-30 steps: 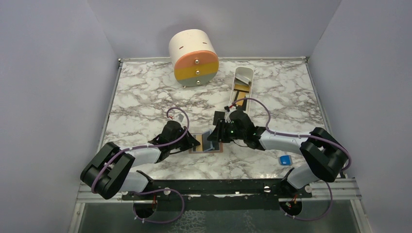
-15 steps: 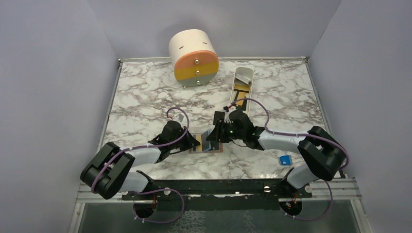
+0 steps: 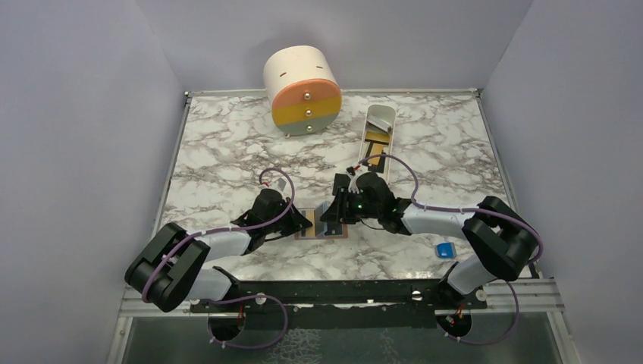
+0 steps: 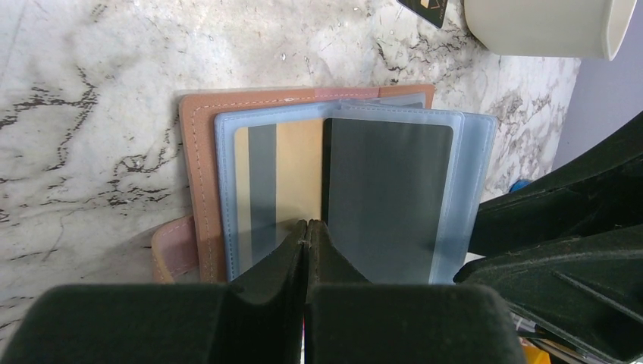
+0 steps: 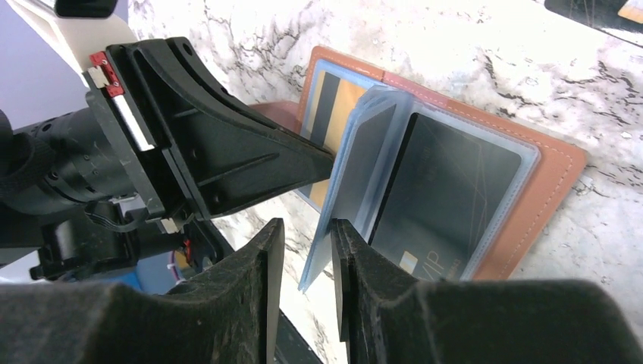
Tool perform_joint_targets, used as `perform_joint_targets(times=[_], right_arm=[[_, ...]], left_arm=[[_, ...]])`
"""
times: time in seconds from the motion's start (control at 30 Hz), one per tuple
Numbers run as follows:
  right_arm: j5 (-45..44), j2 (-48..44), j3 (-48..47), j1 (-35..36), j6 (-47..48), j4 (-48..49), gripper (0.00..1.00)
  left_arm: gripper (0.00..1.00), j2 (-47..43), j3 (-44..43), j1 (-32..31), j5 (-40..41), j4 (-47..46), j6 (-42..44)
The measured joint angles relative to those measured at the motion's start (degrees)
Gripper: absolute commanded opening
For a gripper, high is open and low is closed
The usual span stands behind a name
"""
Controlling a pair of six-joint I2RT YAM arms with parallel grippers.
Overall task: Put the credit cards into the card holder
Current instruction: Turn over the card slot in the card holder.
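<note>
Marble table (image 3: 227, 144): bare surface is left beyond both jaw pairs. Right gripper (image 5: 302, 235): jaws narrowly parted, with a clear sleeve leaf (image 5: 356, 174) stood on edge between them. Left gripper (image 4: 306, 227): jaws closed together, tips set on the opened card holder (image 4: 199, 152). Dark credit card (image 4: 383, 197): sleeved just beyond those tips, with the tan card (image 4: 299, 167) alongside it.

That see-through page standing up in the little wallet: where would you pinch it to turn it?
Pinch the clear page by its free edge, away from the fold, coming from the side of the right hand. It stands nearly on edge and is thin, so a finger fits each face. The shut left hand rests on the other page of the card holder, blocking that side.
</note>
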State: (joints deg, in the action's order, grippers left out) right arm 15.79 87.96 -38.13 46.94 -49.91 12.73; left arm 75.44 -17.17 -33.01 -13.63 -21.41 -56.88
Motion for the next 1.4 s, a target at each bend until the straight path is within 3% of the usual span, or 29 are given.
perform_joint_targets(times=[0.47, 0.73, 1.03, 1.4], right_arm=[[1.7, 0.52, 1.53, 0.0, -2.34, 5.14, 0.09], [1.66, 0.52, 1.66, 0.0, -2.36, 5.29, 0.04], [1.64, 0.52, 1.66, 0.0, -2.34, 4.81, 0.03], [1.64, 0.81, 1.64, 0.22, -2.34, 4.83, 0.03]], left_arm=[[0.0, -0.31, 0.26, 0.0, -0.02, 0.0, -0.22], [0.0, -0.42, 0.33, 0.0, -0.02, 0.02, -0.24], [0.26, -4.63, 0.2, 0.0, 0.26, 4.85, -0.46], [0.39, -11.5, -1.57, 0.0, 1.07, 9.77, -1.03]])
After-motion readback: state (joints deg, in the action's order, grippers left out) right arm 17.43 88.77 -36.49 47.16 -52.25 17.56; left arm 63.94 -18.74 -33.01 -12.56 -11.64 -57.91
